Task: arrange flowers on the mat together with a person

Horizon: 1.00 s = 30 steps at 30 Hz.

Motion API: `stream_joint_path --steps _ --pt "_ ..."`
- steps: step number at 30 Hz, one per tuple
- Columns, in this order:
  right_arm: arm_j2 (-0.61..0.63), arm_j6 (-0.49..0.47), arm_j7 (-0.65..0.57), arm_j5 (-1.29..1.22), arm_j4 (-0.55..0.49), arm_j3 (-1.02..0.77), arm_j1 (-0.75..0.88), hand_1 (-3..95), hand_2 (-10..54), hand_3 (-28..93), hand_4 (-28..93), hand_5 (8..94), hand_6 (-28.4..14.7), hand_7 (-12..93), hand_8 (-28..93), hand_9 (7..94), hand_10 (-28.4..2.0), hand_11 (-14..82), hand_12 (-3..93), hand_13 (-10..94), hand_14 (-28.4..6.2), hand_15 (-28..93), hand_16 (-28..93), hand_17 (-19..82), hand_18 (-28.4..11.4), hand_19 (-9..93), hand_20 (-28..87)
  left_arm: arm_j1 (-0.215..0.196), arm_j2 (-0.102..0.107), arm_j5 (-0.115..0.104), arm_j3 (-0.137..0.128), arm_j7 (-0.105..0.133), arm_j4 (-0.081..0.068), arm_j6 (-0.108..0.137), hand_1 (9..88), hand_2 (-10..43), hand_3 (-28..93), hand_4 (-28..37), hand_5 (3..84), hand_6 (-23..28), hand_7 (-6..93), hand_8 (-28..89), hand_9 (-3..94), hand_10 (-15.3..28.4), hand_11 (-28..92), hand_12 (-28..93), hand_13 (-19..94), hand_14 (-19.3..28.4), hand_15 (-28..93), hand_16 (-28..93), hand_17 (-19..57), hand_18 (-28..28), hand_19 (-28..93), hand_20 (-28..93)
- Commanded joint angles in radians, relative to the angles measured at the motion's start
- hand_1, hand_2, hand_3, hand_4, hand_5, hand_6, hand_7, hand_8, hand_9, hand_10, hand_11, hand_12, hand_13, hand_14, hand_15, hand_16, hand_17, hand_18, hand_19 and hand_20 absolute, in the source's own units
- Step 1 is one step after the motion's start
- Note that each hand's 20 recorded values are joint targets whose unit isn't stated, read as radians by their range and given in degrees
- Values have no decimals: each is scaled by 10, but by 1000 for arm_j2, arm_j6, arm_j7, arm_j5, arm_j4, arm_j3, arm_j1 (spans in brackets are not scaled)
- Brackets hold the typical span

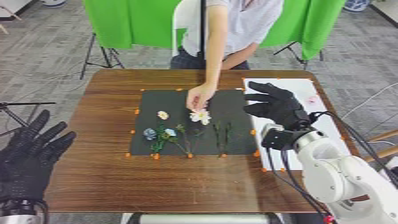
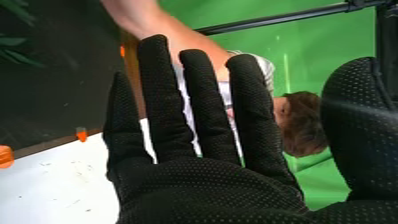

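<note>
Wooden table [image 1: 98,185]; right hand [image 1: 282,107], open and empty, right of white flower [image 1: 201,117] under person's hand [image 1: 201,95], nearer it than left hand [image 1: 27,162]

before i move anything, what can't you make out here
- Head view: whether the person's hand grips the white flower or just touches it; their fingers cover the contact.
- Head view: which stem belongs to which blossom in the leafy cluster; leaves overlap.
- Head view: the part of the white sheet behind the right hand.
- Right wrist view: the rest of the green leaves, cut off by the edge.
</note>
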<state>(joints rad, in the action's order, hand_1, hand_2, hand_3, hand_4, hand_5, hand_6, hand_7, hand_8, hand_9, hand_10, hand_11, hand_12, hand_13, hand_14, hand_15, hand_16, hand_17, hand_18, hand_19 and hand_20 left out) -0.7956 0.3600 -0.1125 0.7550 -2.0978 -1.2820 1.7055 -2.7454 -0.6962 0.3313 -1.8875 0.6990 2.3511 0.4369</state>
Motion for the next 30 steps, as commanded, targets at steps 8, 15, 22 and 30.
stream_joint_path --steps 8,15,22,30 --pt "6 10 -5 9 -3 4 -3 229 27 753 -250 517 6 133 -123 525 -161 137 144 430 -192 458 113 55 -266 526 152 16 -24 27 9 -42 -1 -15 135 88 738 -283 302 38 92 -83 312 150 168 120 225 226 451 -57 -77 197 434 210" --pt "8 15 1 9 -2 9 -12 229 27 754 -250 518 7 135 -123 527 -161 138 143 430 -192 457 112 53 -267 529 148 17 -33 31 13 -40 0 -14 135 89 739 -283 302 38 92 -82 311 150 168 120 224 227 453 -57 -77 198 435 210" --pt "24 39 -6 56 -5 9 -23 230 28 754 -250 520 7 137 -124 528 -162 138 143 432 -192 458 112 53 -267 531 147 19 -49 45 13 -53 2 -19 136 88 741 -283 302 39 92 -82 311 150 168 120 224 227 453 -58 -77 197 435 209" --pt "58 58 -3 81 -7 -22 -21 233 27 755 -250 522 7 138 -125 538 -163 145 144 444 -191 466 113 58 -268 536 147 17 -48 44 16 -50 5 -14 139 88 740 -283 302 39 93 -83 311 150 168 120 224 227 454 -58 -77 197 435 209"
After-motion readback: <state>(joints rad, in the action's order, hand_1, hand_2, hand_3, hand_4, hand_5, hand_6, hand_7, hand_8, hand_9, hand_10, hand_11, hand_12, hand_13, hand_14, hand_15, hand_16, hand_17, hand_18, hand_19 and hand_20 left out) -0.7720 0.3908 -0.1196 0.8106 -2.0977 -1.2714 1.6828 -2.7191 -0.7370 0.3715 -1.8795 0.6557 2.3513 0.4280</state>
